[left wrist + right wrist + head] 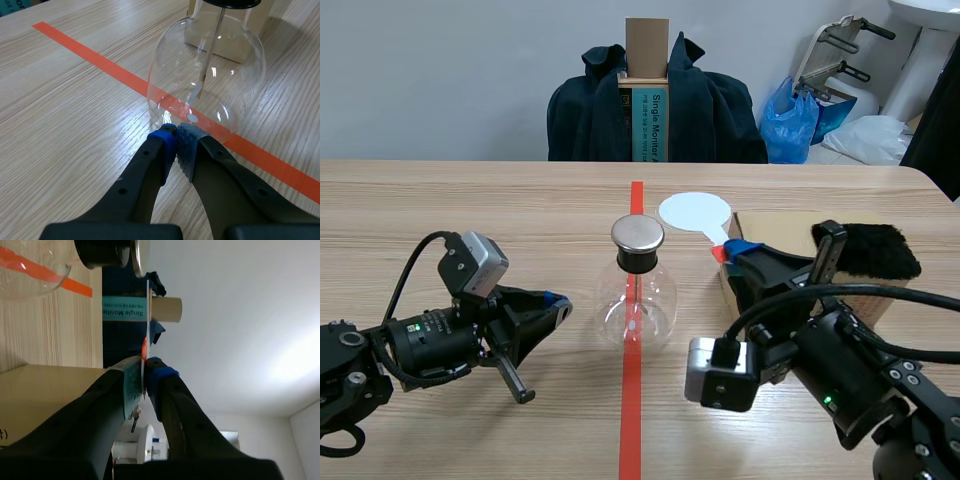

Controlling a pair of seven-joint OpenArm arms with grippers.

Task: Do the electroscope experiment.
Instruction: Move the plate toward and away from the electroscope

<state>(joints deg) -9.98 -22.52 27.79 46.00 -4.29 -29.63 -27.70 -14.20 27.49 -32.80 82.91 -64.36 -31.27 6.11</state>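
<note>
The clear, metal-capped flask [637, 300] stands mid-table [470, 200], well off every edge. Left gripper [558, 302] is clenched empty beside it; right gripper [734, 249] is grasping the white paddle [695, 212].

We seem to be in a lab set up in an office room. A wooden table [470, 200] is marked with orange tape [631, 410] and bears a glass flask [638, 305]. Behind it, against a plain white wall [440, 70], are a dark jacket [720, 110], a monitor box [650, 125] and a blue bag [790, 120].
</note>
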